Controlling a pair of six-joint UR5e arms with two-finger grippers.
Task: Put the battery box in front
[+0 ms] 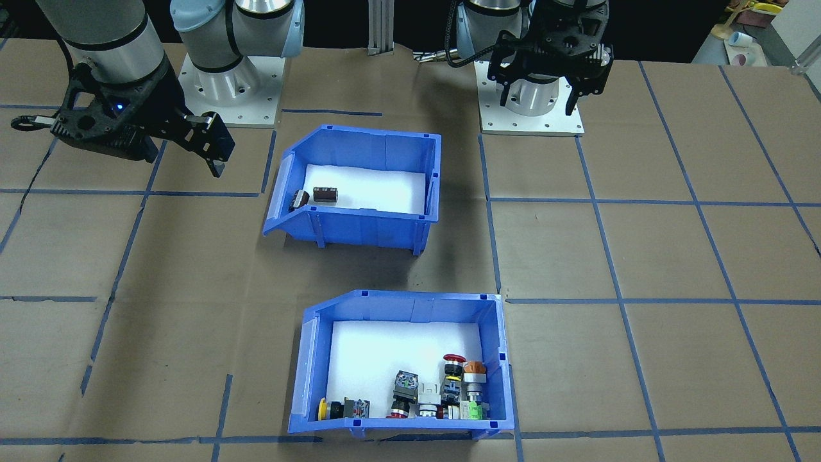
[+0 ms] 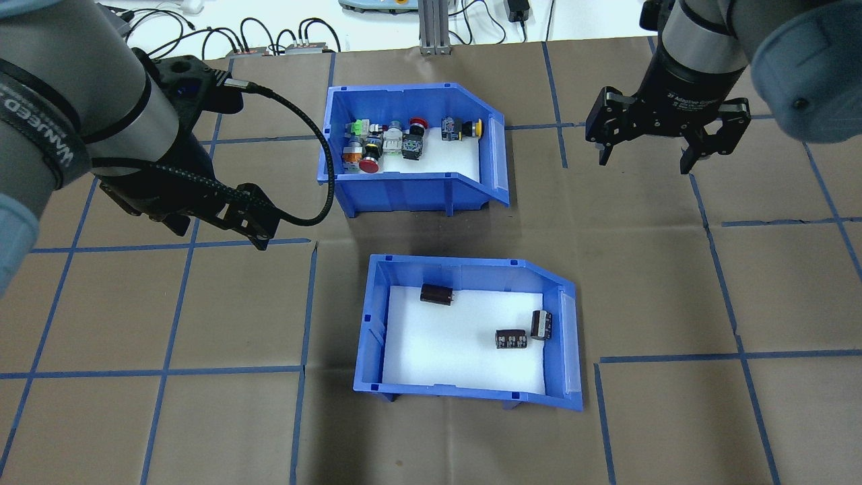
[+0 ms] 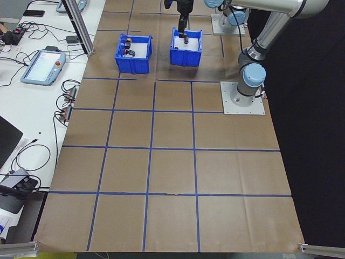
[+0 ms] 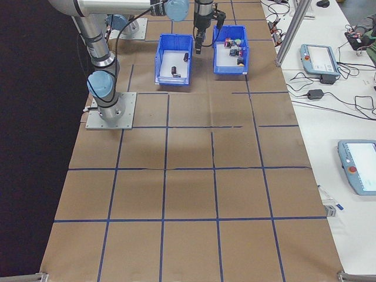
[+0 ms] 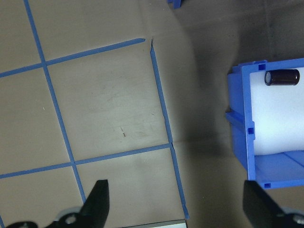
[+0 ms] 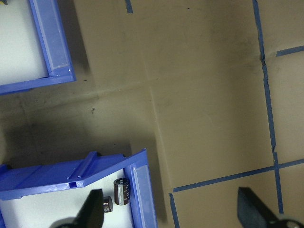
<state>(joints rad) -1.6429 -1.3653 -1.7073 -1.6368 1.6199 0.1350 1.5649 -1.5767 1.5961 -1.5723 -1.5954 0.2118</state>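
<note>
1. Now the battery box (image 2: 377, 316) stands on the brown worktop (image 2: 673, 417), nearer to the robot than the other bin; no hand touches it.
2. On its white foam floor lie three dark cells (image 2: 437, 294), loose and apart.
3. Beyond it the bin of push-buttons (image 2: 337, 135) holds colourful switches along its far wall.
4. The left hand (image 2: 252, 225) and the right hand (image 2: 667, 145) hover with their fingers spread, holding nothing, probably ready to approach.
</note>
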